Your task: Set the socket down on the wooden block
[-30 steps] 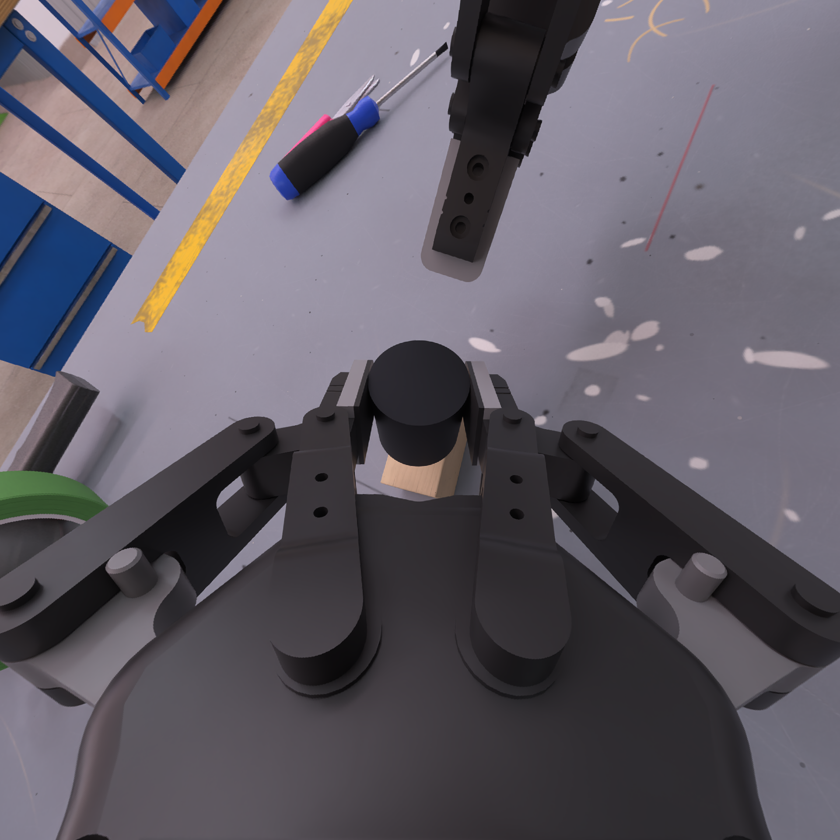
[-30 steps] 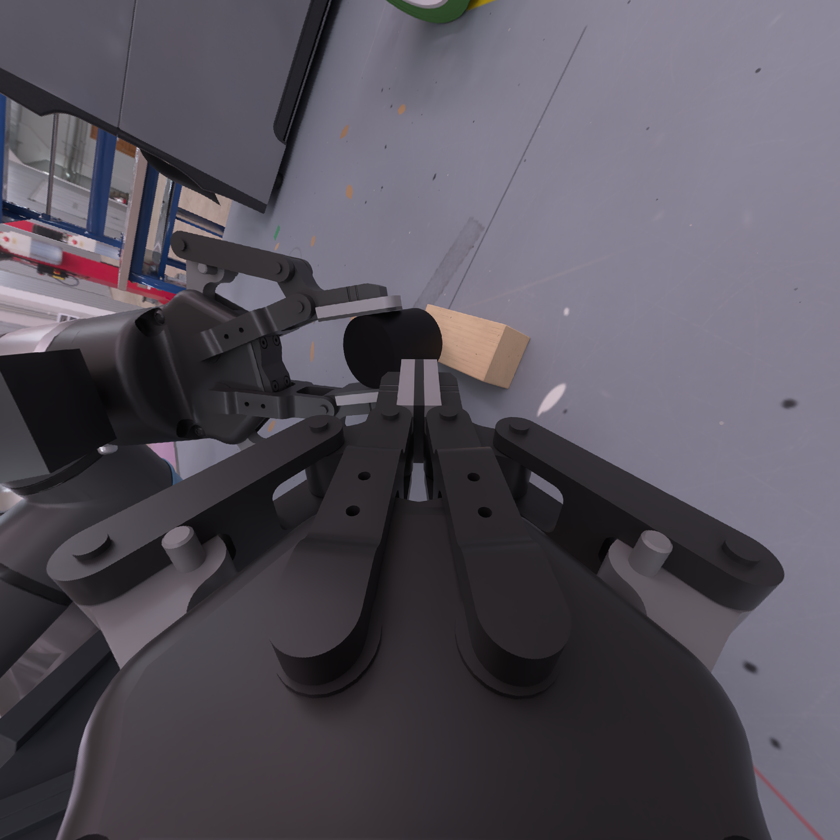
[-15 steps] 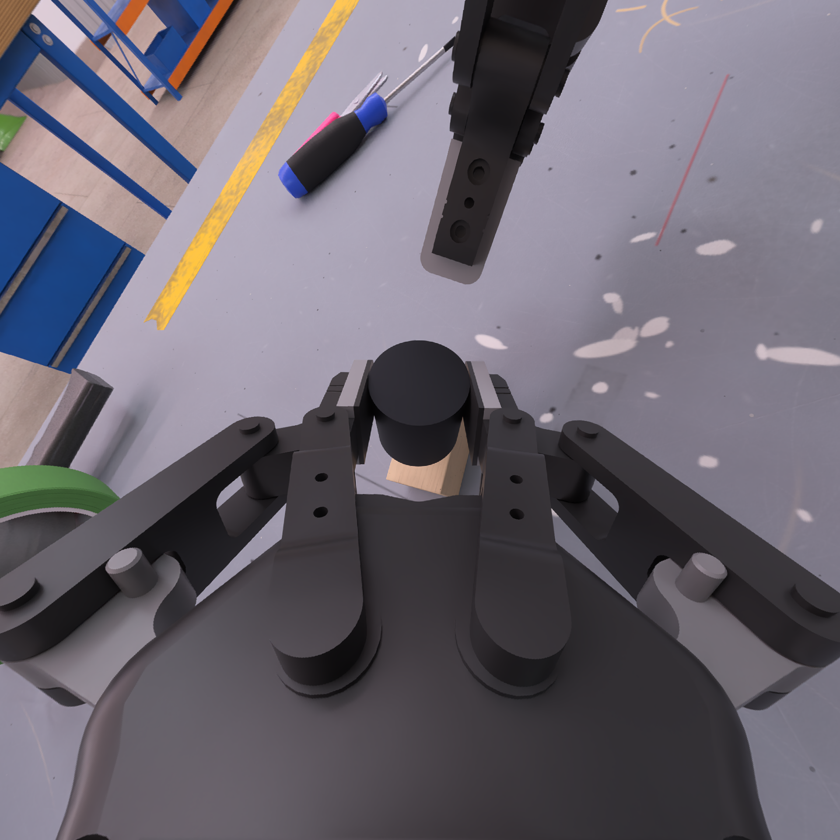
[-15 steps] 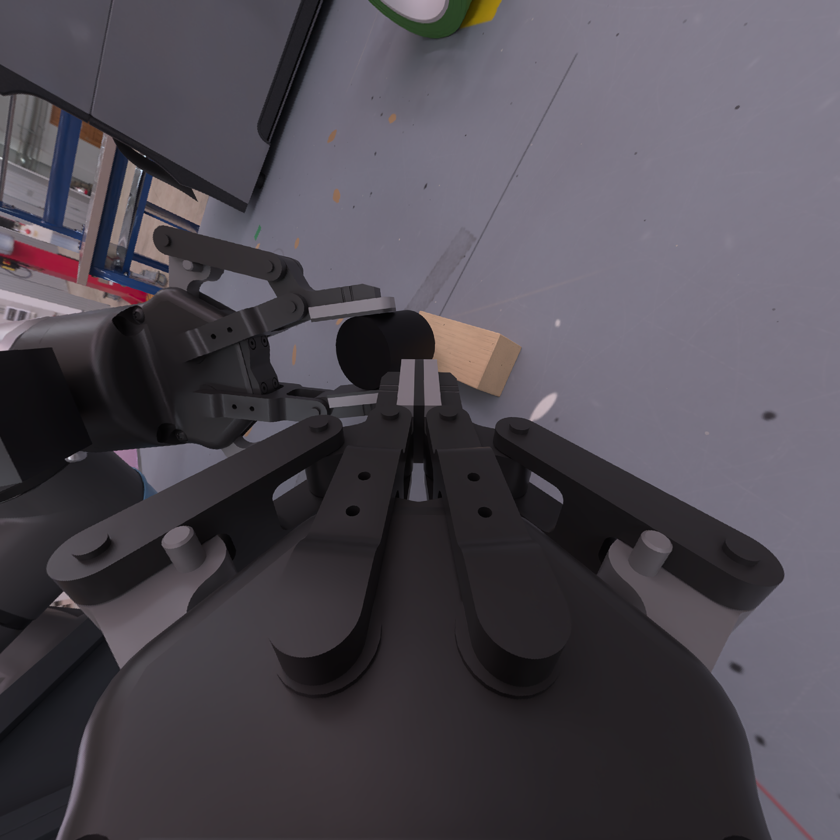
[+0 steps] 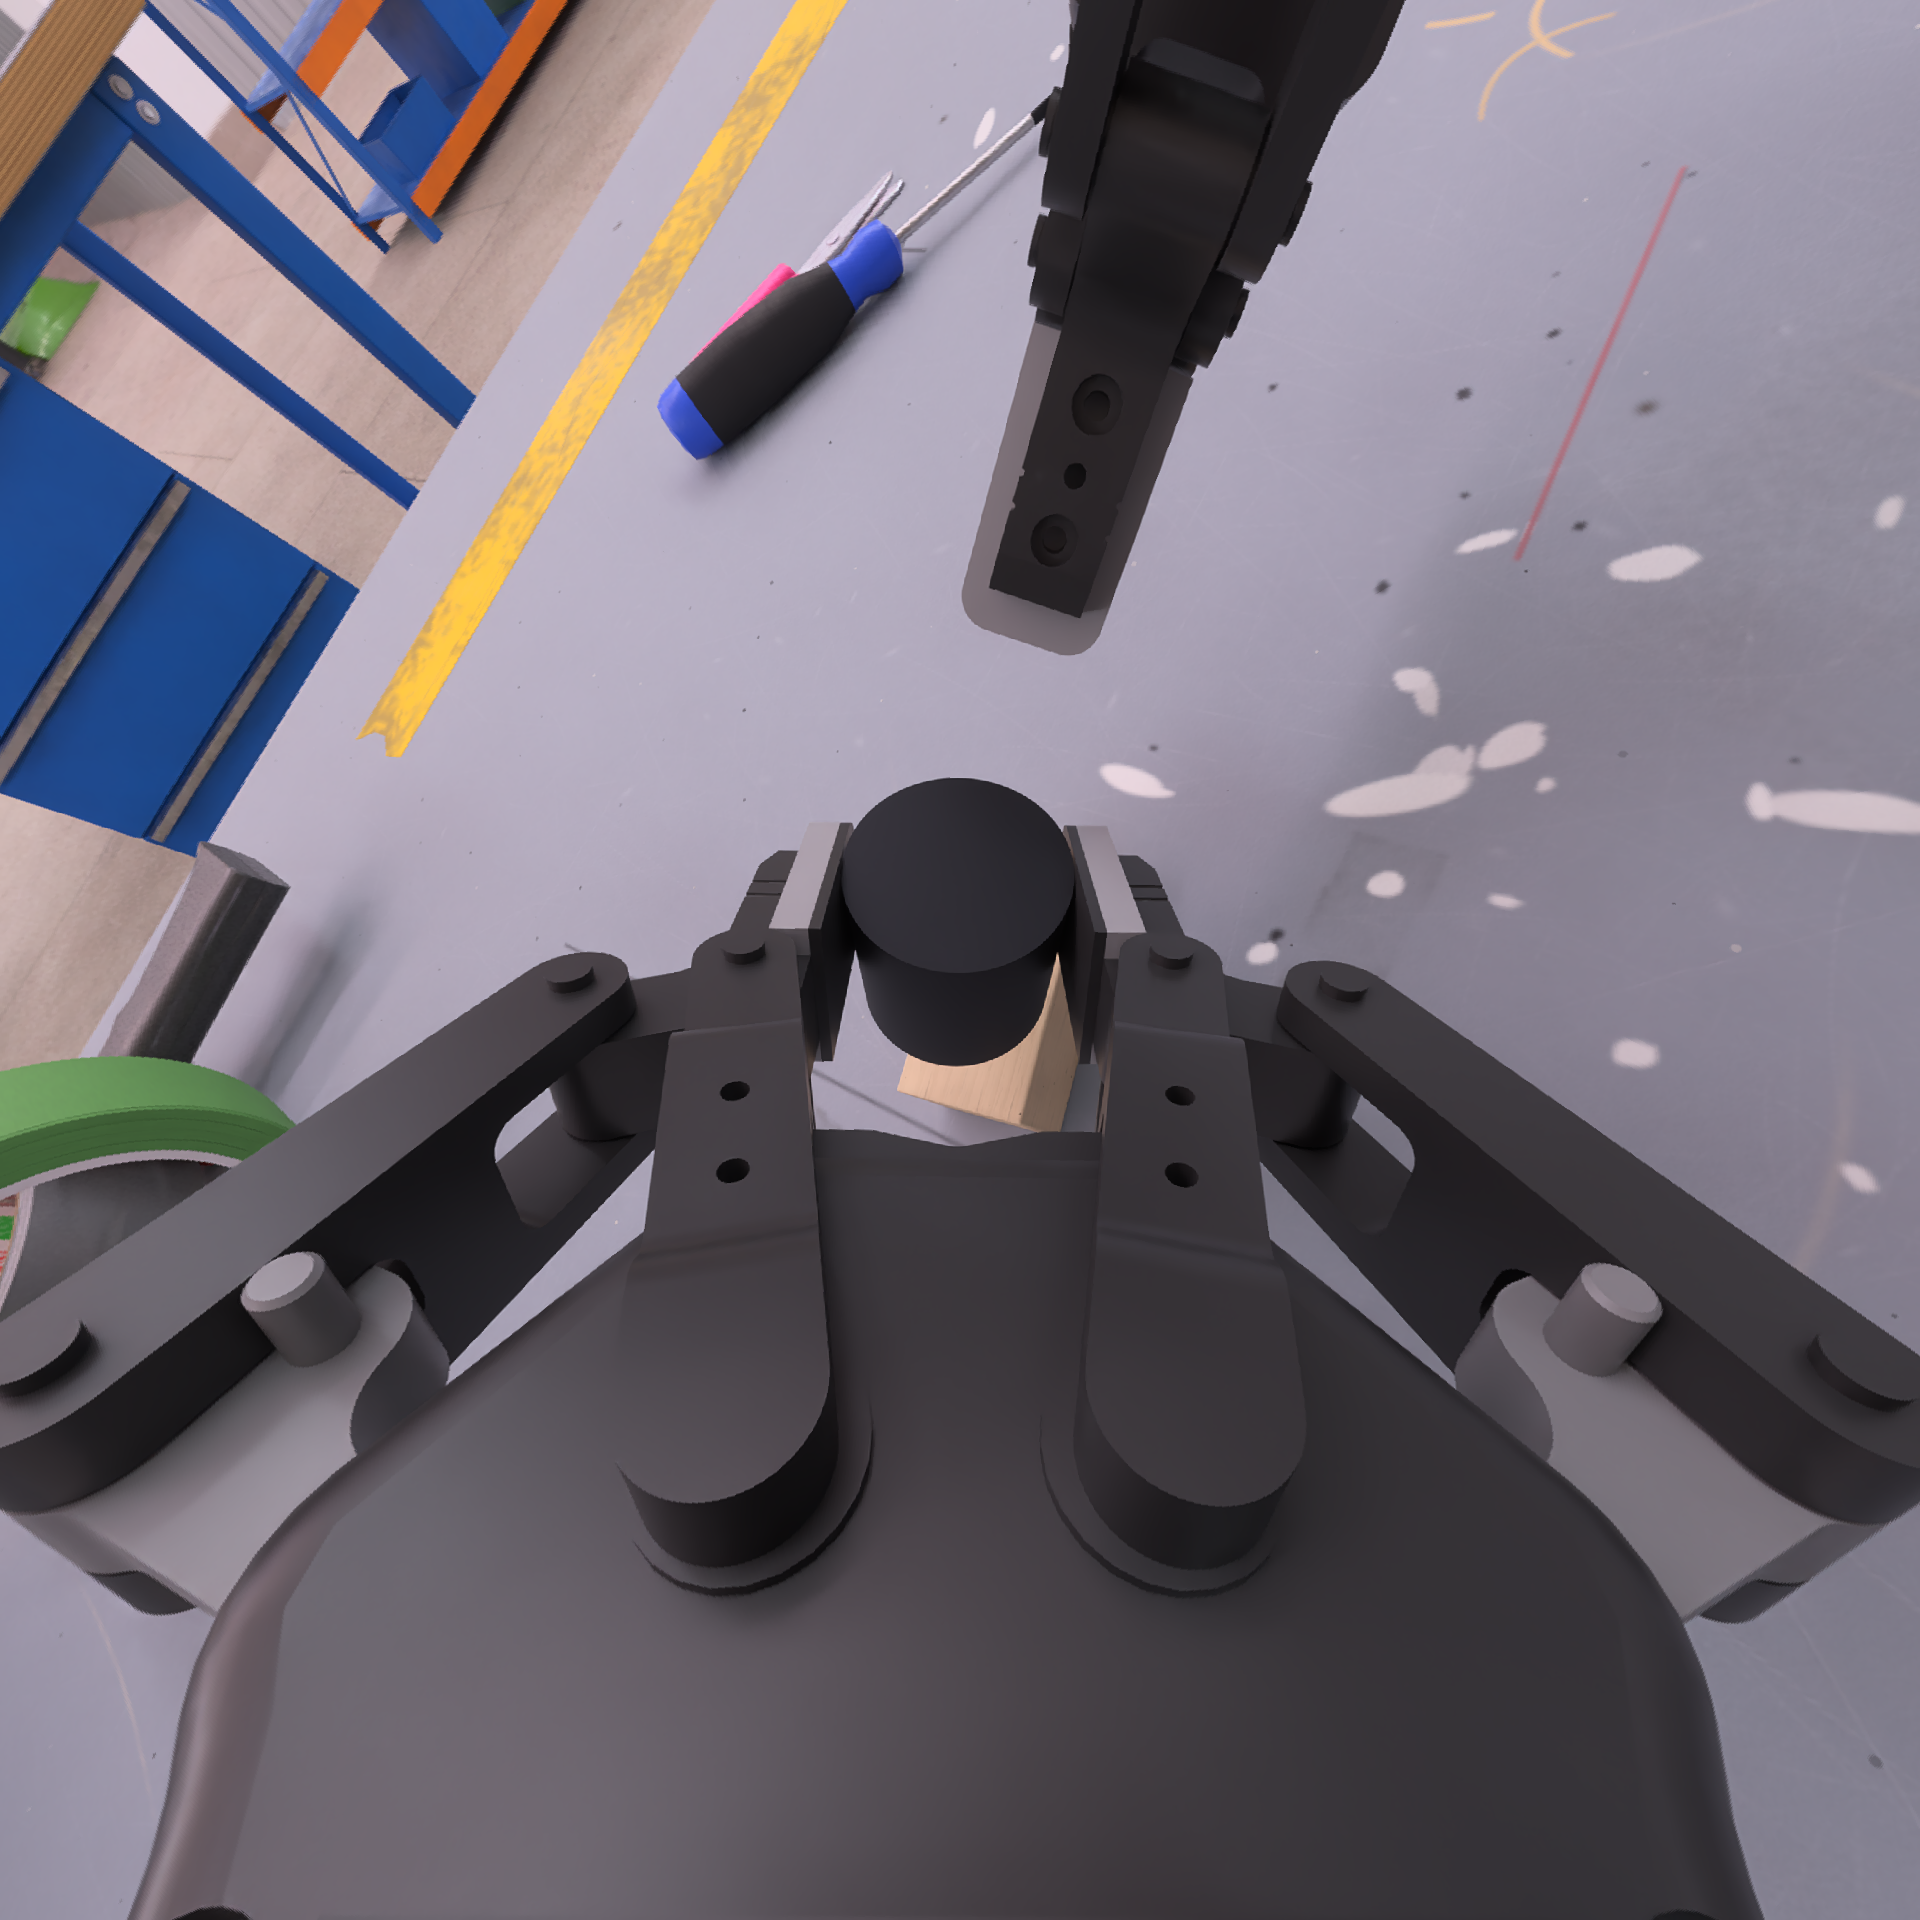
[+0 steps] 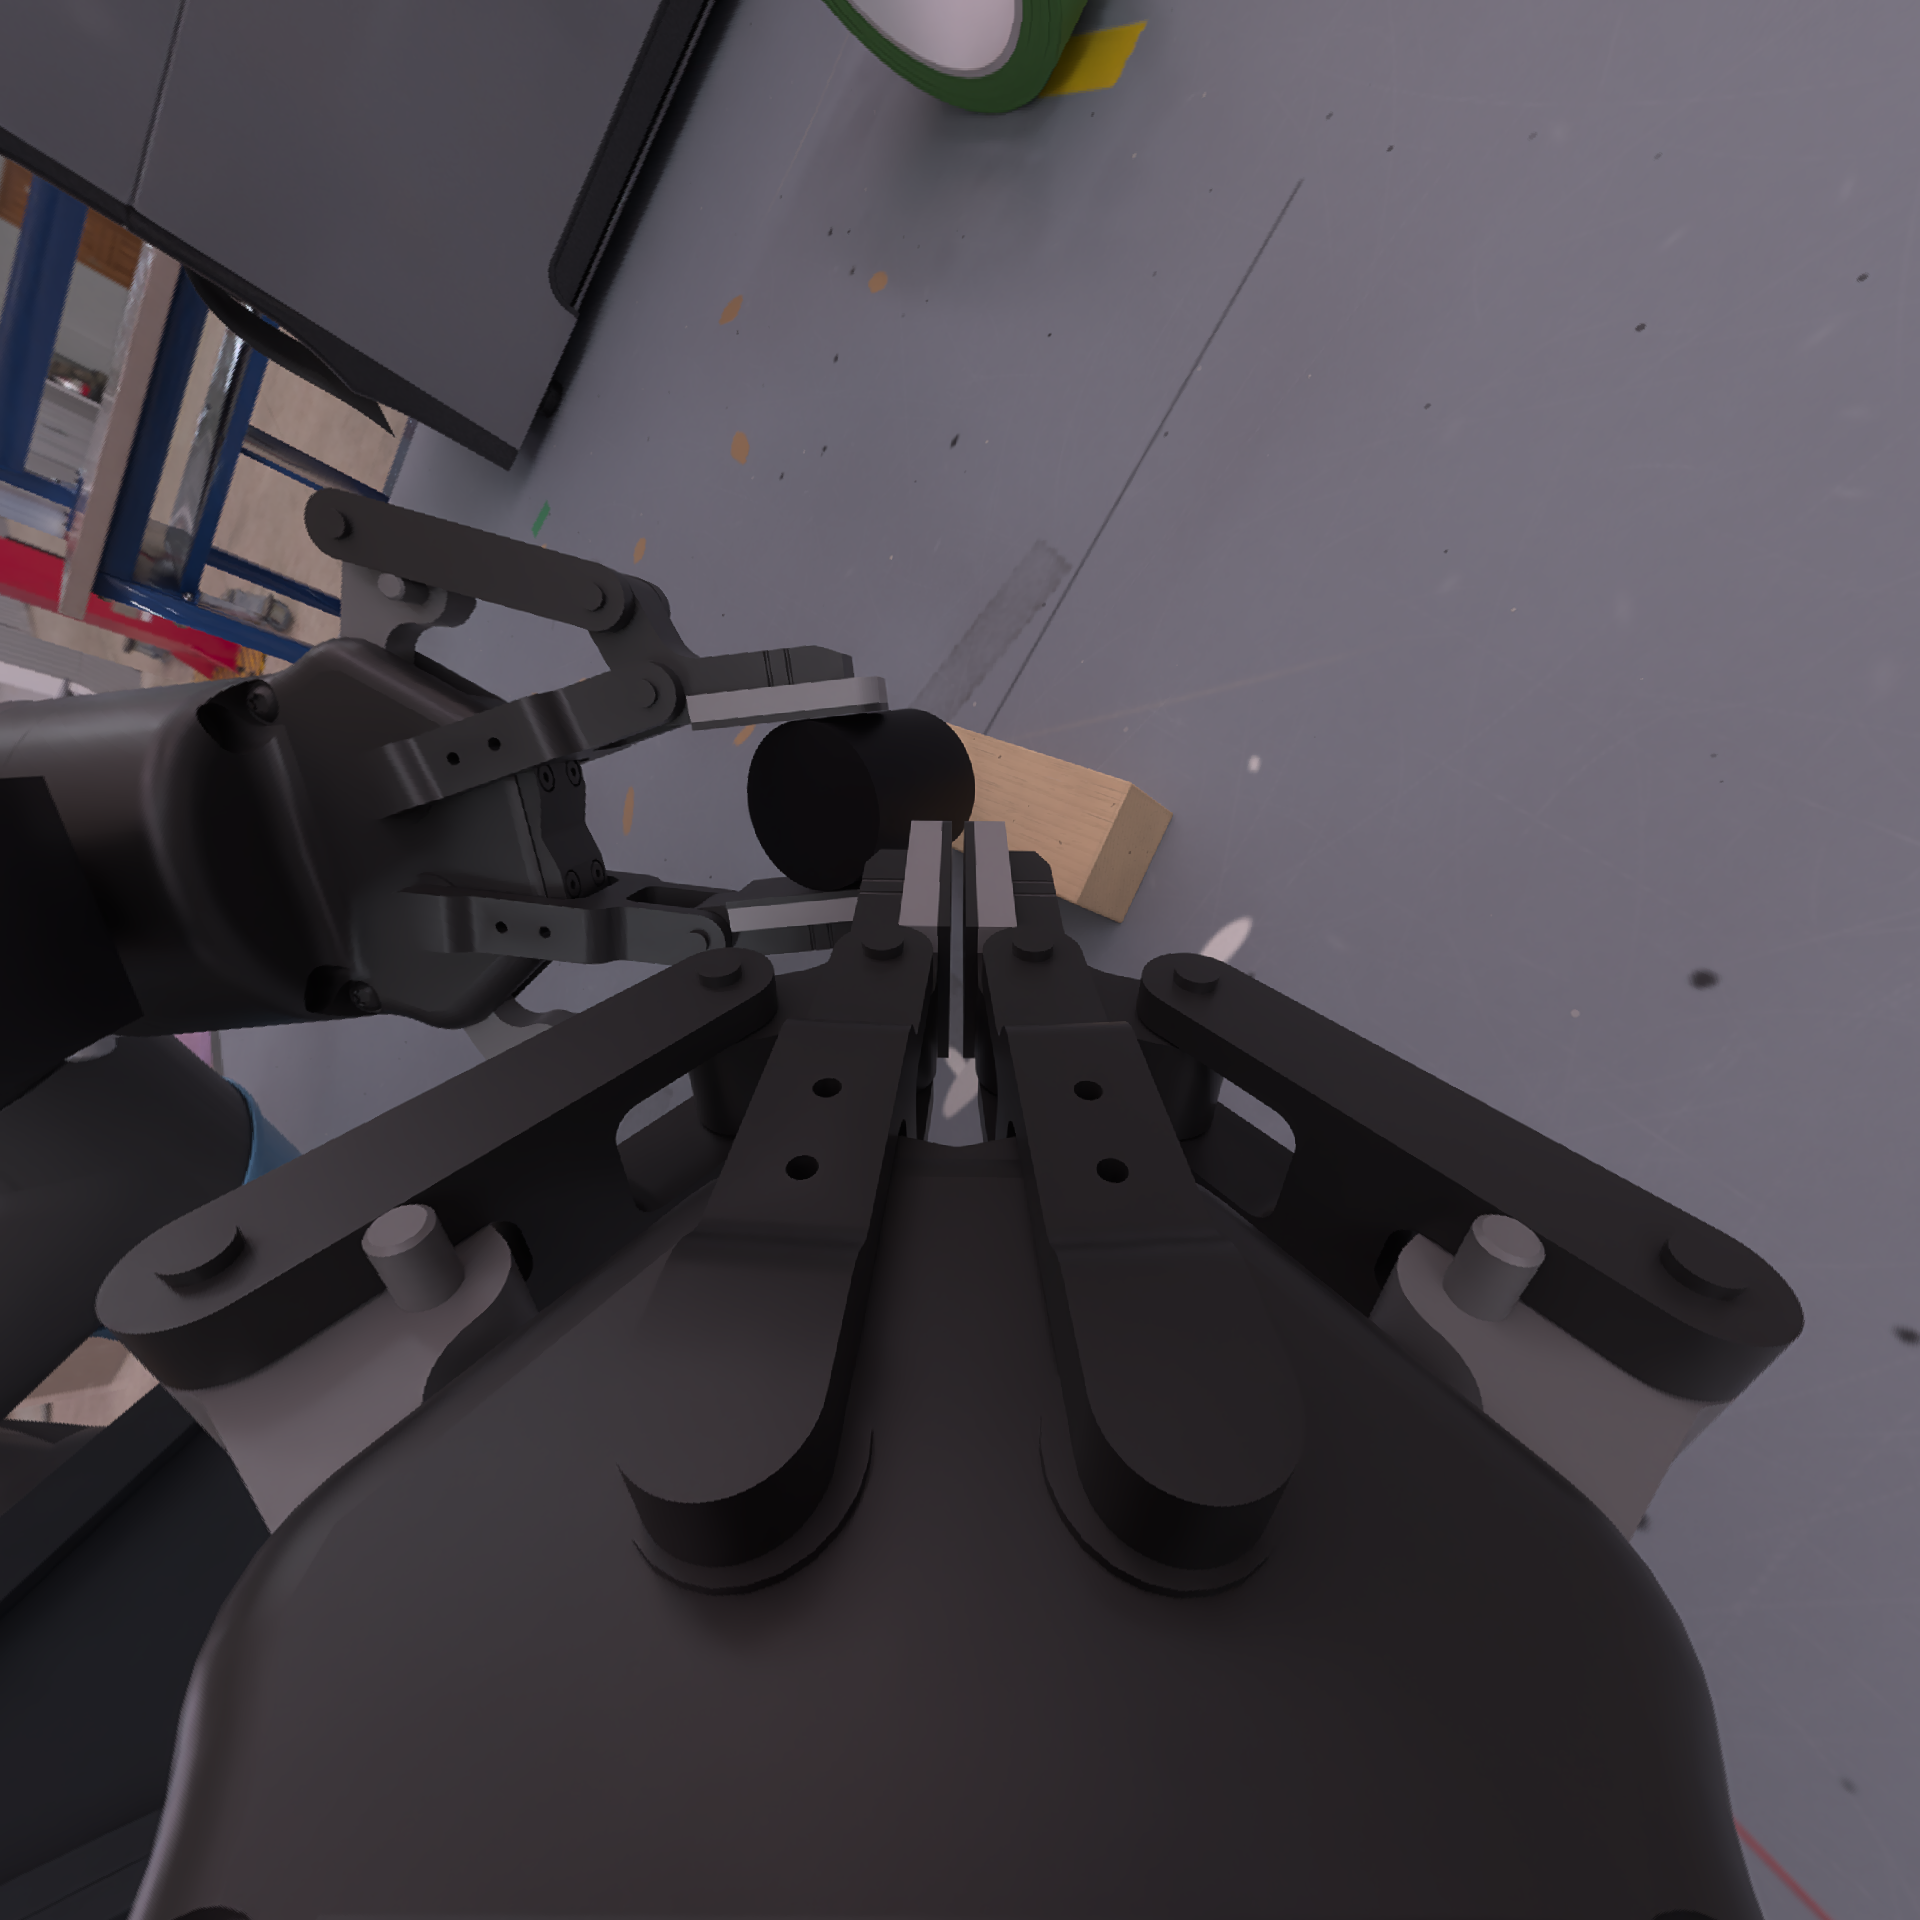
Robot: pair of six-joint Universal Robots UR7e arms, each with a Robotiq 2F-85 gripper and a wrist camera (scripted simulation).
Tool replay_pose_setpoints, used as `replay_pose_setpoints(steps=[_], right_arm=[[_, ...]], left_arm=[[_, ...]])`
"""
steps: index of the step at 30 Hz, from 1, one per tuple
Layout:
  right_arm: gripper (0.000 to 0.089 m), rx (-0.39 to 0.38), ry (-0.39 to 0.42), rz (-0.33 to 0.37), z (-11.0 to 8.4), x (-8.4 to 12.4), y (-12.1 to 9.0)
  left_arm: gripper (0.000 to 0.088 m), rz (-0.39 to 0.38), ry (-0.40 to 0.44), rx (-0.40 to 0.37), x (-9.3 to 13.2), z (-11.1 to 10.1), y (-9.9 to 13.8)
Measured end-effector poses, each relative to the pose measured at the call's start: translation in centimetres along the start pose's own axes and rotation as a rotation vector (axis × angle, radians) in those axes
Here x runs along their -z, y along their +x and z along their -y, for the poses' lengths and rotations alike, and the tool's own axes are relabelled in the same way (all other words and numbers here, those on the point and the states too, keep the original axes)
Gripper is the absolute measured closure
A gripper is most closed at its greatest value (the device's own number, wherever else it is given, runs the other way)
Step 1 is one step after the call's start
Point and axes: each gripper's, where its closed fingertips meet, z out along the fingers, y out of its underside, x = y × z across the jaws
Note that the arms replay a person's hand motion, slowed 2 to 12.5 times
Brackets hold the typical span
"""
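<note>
Grey, paint-flecked table [image 5: 727, 675]: our left gripper [image 5: 956, 883] clamps the short black socket [image 5: 956, 883], jaws on its curved sides, above the wooden block [image 5: 997, 1086]. It looks stiff, smooth, likely slippery. Opposite, our right gripper [image 6: 958, 873] waits, jaws nearly closed, empty.

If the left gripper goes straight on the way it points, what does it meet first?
Probably the wooden block, seen just beyond the socket that the left gripper holds; the gap between them is unclear.
</note>
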Motion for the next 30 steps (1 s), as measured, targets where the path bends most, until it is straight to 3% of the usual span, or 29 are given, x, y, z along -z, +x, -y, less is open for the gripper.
replay_pose_setpoints(steps=[30], right_arm=[[0.0812, 0.111, 0.012, -0.106, 0.25, 0.13, 0.19]], left_arm=[[0.0532, 0.032, 0.0, -0.028, 0.19, 0.09, -0.2]])
